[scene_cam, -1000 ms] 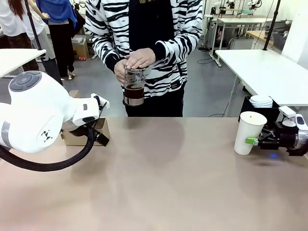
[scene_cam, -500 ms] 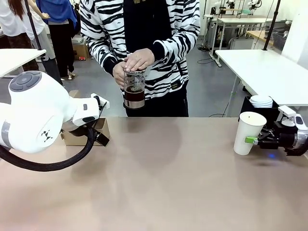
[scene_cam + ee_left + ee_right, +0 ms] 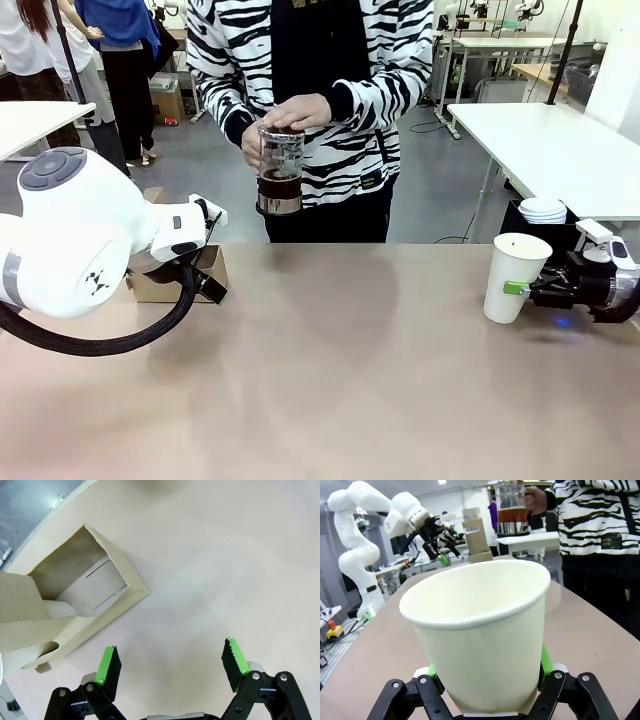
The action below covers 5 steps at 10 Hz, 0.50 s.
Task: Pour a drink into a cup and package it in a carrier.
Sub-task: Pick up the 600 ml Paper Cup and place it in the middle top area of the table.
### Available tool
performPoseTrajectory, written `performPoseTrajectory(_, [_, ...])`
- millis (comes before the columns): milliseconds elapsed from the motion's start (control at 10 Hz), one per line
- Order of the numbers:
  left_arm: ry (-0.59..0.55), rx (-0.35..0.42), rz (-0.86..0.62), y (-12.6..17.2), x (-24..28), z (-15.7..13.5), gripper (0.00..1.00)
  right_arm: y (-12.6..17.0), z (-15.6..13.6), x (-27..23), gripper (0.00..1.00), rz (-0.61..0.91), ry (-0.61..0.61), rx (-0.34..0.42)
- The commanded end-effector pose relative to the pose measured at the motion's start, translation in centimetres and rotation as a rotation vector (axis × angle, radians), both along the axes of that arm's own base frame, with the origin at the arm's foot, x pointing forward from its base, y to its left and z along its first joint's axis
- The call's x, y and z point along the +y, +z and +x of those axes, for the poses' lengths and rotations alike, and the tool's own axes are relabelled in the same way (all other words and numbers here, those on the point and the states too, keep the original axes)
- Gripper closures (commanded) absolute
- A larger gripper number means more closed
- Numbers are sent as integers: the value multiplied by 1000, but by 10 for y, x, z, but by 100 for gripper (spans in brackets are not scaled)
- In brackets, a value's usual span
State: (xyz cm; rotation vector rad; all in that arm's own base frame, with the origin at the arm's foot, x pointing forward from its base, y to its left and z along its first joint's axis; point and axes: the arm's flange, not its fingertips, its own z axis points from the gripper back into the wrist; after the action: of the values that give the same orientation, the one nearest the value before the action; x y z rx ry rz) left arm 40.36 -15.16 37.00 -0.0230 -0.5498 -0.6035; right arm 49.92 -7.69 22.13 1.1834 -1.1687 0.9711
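Note:
At the far side a person holds a clear glass carafe [image 3: 280, 170] of dark drink [image 3: 279, 186] in both hands, above the table. The white paper cup [image 3: 515, 275] stands lidless at the table's right end. My right gripper [image 3: 517, 289] is shut on the cup's lower part. In the right wrist view its green pads [image 3: 545, 662] press both sides of the cup [image 3: 480, 625]. The brown cardboard carrier [image 3: 212, 265] sits at the left, partly behind my left arm. My left gripper [image 3: 172, 662] hangs open just beside the carrier [image 3: 75, 600], touching nothing.
My bulky left arm [image 3: 80, 240] covers the table's left part. A stack of white lids [image 3: 543, 209] rests in a black bin beyond the right end. A white table [image 3: 560, 150] stands behind on the right. The brown table [image 3: 340, 380] stretches bare between the arms.
My right gripper's fingers have closed in on the cup, which shifted slightly left. The person has shifted right and lifted the carafe a little. The left arm has not moved.

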Motion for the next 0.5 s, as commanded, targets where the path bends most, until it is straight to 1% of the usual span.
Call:
performPoseTrajectory(0, [-1,0,-2,0,0,0,0,0,0,0,9,0,0,0])
performPoseTrajectory(100, [-1,0,-2,0,0,0,0,23,-17,5,19,5,-25,-21])
performPoseTrajectory(200, [-1,0,-2,0,0,0,0,51,-34,24,19,-16,-102,-55])
performPoseTrajectory(300, [-1,0,-2,0,0,0,0,80,-42,46,19,1,-160,-43])
performPoseTrajectory(400, [-1,0,-2,0,0,0,0,99,-42,70,19,-30,-208,-42])
